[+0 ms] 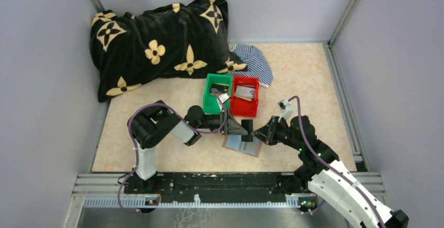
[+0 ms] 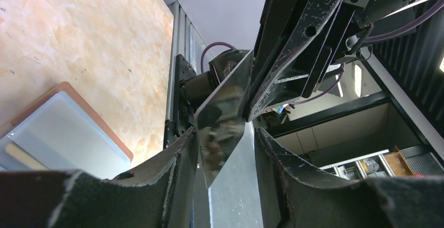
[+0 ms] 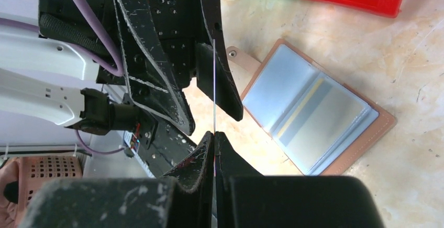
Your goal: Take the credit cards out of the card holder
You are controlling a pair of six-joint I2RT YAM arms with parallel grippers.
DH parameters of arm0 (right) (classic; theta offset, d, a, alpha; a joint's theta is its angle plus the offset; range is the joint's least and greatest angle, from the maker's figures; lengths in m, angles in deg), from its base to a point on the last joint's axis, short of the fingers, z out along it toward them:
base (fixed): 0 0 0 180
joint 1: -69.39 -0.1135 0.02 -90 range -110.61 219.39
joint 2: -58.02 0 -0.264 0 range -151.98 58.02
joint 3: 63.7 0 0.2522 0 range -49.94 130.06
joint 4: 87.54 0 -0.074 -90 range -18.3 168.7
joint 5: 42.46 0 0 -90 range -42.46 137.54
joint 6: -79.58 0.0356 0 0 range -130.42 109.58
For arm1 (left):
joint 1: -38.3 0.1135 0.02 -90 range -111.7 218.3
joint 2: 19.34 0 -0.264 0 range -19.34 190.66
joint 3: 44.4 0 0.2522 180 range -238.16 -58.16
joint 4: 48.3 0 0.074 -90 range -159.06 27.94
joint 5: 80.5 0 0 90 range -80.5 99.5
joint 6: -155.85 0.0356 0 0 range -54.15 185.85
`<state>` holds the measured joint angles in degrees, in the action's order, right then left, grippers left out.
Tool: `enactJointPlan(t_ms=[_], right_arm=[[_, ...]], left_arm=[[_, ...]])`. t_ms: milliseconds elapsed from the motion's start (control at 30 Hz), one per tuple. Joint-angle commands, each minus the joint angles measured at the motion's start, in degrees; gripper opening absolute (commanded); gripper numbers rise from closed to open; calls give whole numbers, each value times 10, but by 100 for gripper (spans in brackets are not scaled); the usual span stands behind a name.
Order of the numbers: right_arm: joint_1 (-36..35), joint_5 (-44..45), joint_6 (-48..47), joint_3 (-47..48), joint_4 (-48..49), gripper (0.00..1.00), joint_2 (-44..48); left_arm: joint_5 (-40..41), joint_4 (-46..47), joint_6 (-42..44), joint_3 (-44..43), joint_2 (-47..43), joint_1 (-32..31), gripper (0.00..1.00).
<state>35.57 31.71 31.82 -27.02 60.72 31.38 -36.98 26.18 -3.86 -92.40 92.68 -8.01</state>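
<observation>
A black credit card (image 2: 222,107) hangs above the bench (image 1: 314,81), pinched by one edge in the closed right jaws. The left jaws stand half-open astride it, not yet clamped. The card holder (image 3: 314,112) lies open beneath. The card looks light, stiff and slick, so it is probably best gripped across its flat faces near an edge.

credit card (image 2: 222,107): glossy, mirror-like black face
card holder (image 3: 314,112): brown leather-like rim, smooth clear plastic sleeves
red bin (image 1: 243,110), green bin (image 1: 211,105): shiny hard plastic
table (image 1: 314,81): matt, mottled beige
left gripper fingers (image 2: 157,196): black, scuffed
blanket (image 1: 157,44), upper left: plush cloth
</observation>
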Motion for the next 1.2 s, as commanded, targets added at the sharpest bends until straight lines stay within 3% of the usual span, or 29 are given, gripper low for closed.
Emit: enactJointPlan(t_ms=[0, 100, 167, 333, 533, 633, 700, 1167], right_arm=[[5, -6, 0, 9, 27, 0, 1], [5, 0, -4, 13, 19, 0, 3], [5, 2, -4, 15, 17, 0, 6], [5, 9, -10, 24, 6, 0, 2], [5, 9, -8, 17, 17, 2, 0], [5, -3, 1, 11, 41, 22, -7], [5, -5, -1, 11, 50, 26, -17], [5, -28, 5, 7, 92, 13, -22]], left_arm=[[-2, 142, 8, -16, 4, -3, 49], [-2, 142, 4, -21, 3, -3, 44], [-4, 142, 4, -19, 2, -4, 19], [-5, 142, 2, -9, 2, -3, 0], [-9, 142, 2, -15, -6, -5, 0], [-14, 143, -2, -18, -7, -7, 0], [-15, 142, -4, -19, -10, -10, 0], [-26, 142, -18, -30, -49, -22, 0]])
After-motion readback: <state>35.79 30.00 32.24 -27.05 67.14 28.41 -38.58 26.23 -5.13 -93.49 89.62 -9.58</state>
